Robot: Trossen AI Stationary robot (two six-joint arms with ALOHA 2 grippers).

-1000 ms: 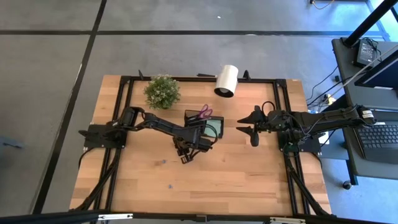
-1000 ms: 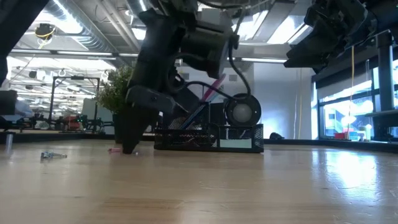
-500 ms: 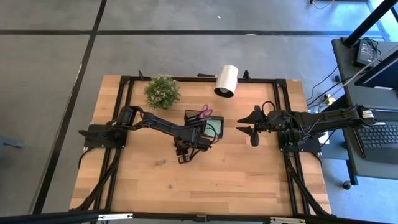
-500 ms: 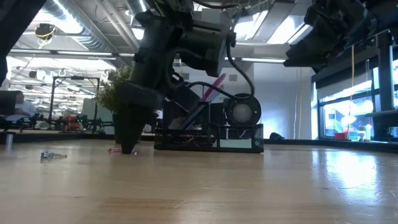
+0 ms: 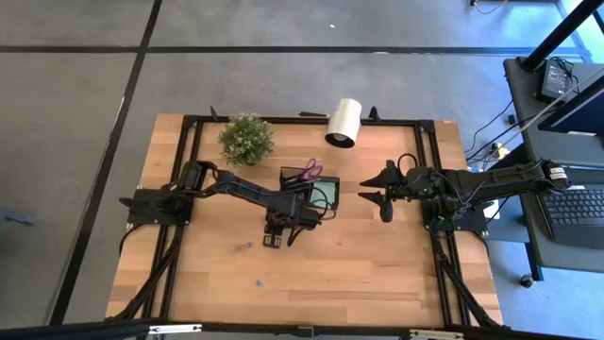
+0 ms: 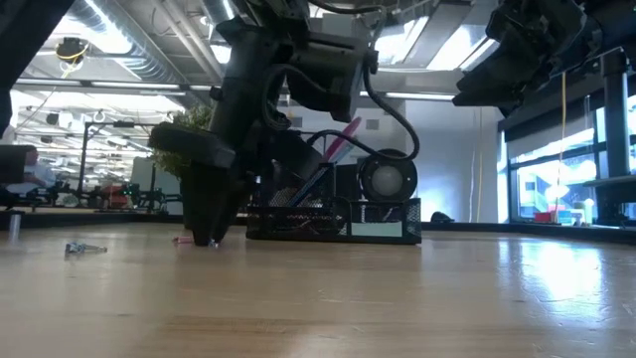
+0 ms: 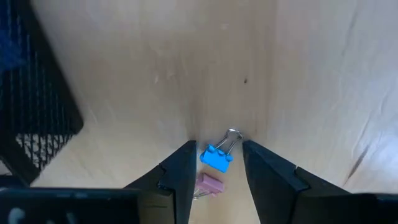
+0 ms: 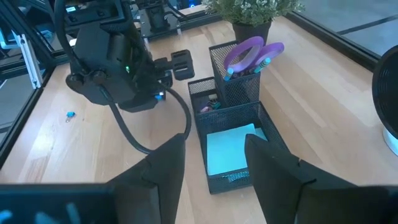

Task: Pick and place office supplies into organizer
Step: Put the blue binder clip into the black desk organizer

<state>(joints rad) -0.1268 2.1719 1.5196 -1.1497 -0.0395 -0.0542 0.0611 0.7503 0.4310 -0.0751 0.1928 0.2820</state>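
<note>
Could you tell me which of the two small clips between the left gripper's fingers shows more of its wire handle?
The blue clip; a wire loop sticks out of it, while the pink clip shows only some of its wire.

From my low view, the left gripper (image 6: 211, 234) hides whatever lies under it. My left wrist view cuts off the organizer (image 7: 34, 118), and the pink clip (image 7: 209, 185) is partly hidden between the fingers.
</note>
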